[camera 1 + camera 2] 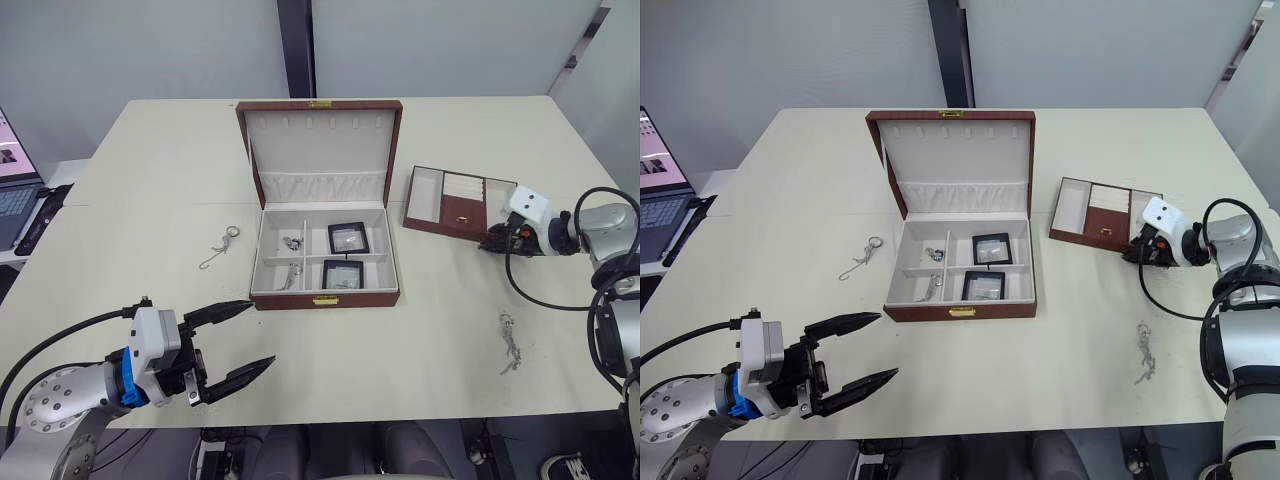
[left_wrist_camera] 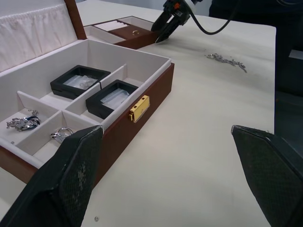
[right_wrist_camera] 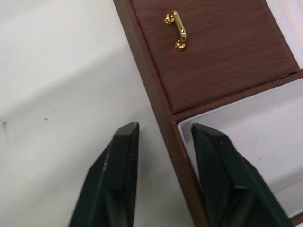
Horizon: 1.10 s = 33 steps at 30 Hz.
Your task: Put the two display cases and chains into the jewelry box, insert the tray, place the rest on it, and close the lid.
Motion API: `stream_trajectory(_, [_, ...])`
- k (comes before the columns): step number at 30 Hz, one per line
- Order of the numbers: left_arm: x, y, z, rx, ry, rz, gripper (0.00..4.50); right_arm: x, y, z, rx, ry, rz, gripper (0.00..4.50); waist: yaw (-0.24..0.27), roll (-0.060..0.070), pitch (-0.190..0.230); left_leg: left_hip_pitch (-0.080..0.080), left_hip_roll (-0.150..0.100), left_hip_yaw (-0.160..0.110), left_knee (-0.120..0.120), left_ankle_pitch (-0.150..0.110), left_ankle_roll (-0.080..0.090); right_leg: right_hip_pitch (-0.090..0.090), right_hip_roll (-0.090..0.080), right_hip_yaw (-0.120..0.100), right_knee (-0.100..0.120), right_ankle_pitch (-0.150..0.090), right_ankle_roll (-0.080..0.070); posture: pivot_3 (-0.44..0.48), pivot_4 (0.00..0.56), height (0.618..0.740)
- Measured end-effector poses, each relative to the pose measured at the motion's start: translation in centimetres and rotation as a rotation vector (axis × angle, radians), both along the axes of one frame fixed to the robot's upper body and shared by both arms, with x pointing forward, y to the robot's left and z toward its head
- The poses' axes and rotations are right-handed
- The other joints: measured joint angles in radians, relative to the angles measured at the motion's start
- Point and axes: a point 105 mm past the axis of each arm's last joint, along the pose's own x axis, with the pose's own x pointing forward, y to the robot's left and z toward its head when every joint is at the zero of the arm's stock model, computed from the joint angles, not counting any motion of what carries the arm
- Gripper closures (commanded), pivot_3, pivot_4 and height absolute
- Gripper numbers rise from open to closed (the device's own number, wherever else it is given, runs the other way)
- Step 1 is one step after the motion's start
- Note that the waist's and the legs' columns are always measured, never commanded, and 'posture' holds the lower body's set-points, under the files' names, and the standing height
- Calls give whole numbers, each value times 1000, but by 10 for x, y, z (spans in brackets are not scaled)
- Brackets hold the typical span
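Nearest the robot, the left hand (image 1: pixel 238 343) hovers over the front left part of the pale cream tabletop (image 1: pixel 140 180), its two black fingers spread wide apart and holding nothing. To the right, a loose silver chain (image 1: pixel 510 340) lies on the tabletop near the front edge.

Further in, at the middle, the brown wooden jewelry box with a white lining (image 1: pixel 325 297) stands with its lid raised. Two black square display cases (image 1: pixel 347 237) sit in its right-hand compartments, one behind the other, and small silver pieces (image 1: pixel 292 242) lie in the left-hand compartments. Just left of the box, a silver chain with a ring (image 1: pixel 219 246) rests on the tabletop.

To the right of the box lies the brown wooden tray with a small gold handle (image 3: pixel 215 61). The right hand (image 3: pixel 163 156) is at its near right edge, fingers parted with the tray's wooden wall between them, not closed on it.

At the far left sits an open laptop (image 1: pixel 662 205).
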Motion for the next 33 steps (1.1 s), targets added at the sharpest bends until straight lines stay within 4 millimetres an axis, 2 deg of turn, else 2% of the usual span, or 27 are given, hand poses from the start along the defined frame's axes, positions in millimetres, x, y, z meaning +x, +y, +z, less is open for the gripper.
stream_trajectory(5, [1, 0, 1, -1, -4, 1, 0, -1, 1, 0, 4, 6, 8, 4489, 0, 0, 0, 0, 0, 0, 0, 0, 0, 0, 0, 0, 0, 0, 0, 0, 150, 740])
stream_trajectory(16, [6, -8, 1, -29, -18, -7, 0, -6, -3, 1, 34, 45, 9, 4489, 0, 0, 0, 0, 0, 0, 0, 0, 0, 0, 0, 0, 0, 0, 0, 0, 150, 740])
stream_trajectory(21, [6, -9, -2, -48, -7, 7, 0, -15, -22, 15, 66, 48, -28, 4489, 1, 2, 1, 0, -1, 0, 0, 0, 0, 0, -1, 0, 0, 0, 0, 0, 150, 740])
stream_trajectory(27, [1, -9, -9, -74, 24, 40, 0, -37, -42, 51, 77, 30, 37, 4489, 2, 3, 1, 0, 0, 0, 0, 0, 0, 0, 0, 0, 0, 0, 0, 0, 150, 740])
stream_trajectory(29, [0, -10, -9, -77, 26, 45, 0, -51, -47, 56, 70, 48, 75, 4489, 3, 3, 1, 0, 0, 0, 0, 0, 0, 0, 0, 0, -1, 0, 0, 0, 150, 740])
stream_trajectory(33, [-3, -11, -10, -85, 26, 47, 0, -82, -45, 52, 32, 100, 121, 4489, 11, 4, 1, -1, 0, -1, 0, 0, 0, 0, 0, 0, 0, 0, 0, 0, 150, 740])
